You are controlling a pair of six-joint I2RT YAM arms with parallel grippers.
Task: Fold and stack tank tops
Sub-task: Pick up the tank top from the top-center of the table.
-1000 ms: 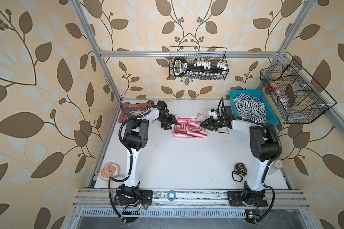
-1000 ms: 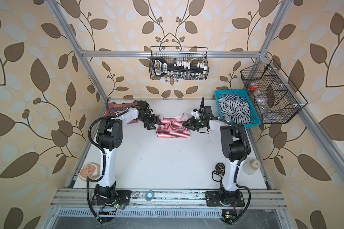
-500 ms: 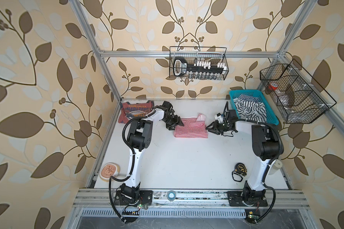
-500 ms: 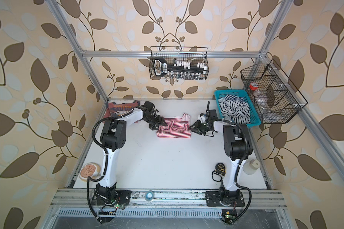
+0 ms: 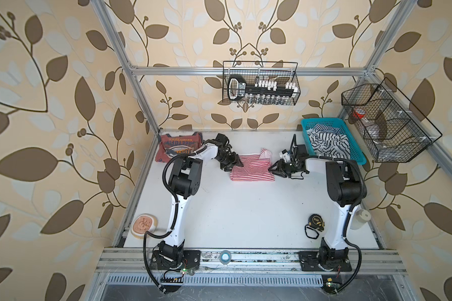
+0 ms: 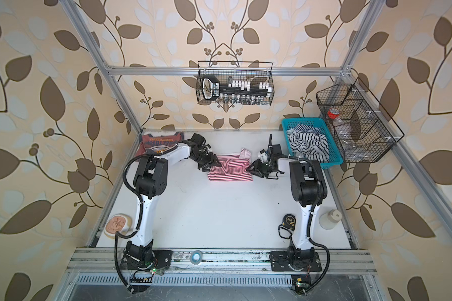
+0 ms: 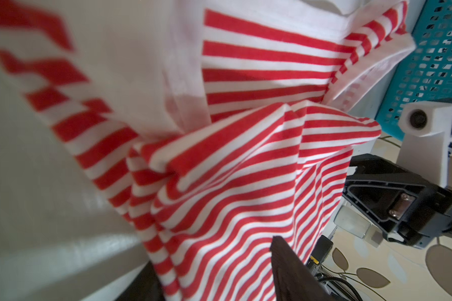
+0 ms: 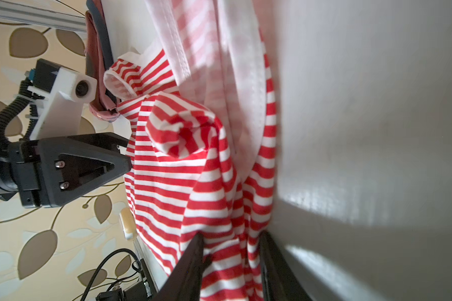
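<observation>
In both top views the striped tank top [image 5: 251, 170] lies folded on the surface [image 5: 245, 213] above frame centre, left pincer [image 5: 236, 164] at its left edge, right pincer [image 5: 273, 169] at its right, the dusty red tank top [image 5: 179, 149] upper left and a blue basket [image 5: 324, 121] upper right, both apart from it. The left wrist view is filled with striped cloth draped over one finger [image 7: 287, 265]; I cannot tell that grip. In the right wrist view cloth bunches between parted jaws at the bottom edge; clamped or loose, I cannot tell.
</observation>
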